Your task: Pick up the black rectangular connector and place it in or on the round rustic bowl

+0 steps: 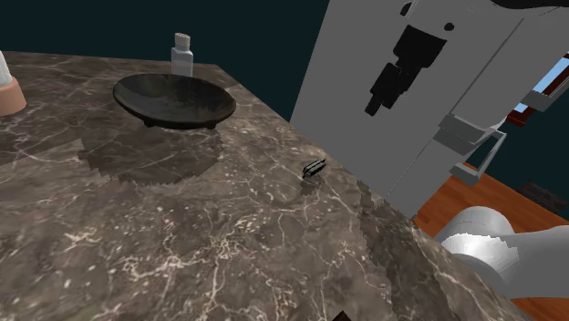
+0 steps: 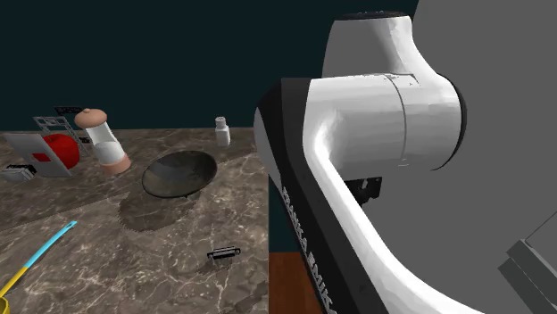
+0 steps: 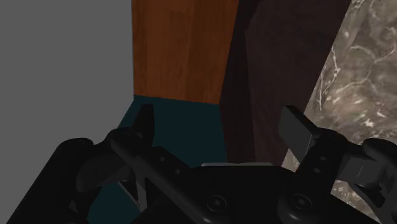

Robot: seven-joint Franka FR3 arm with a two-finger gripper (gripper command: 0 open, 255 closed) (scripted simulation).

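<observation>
So, connector (image 1: 314,167): small, likely light and rigid, near the countertop's (image 1: 182,237) edge.
Hold: across its short width.
Gripper (image 3: 221,124): fingers apart, empty.

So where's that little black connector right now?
In the shoulder view the black connector lies on the marbled tabletop near its right edge, well apart from the dark bowl up to its left.

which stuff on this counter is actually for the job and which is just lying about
For the job: black connector, dark round bowl, open claw.
Lying about: small white bottle, pink-ended cylinder, red item, blue-and-yellow tool.
</observation>
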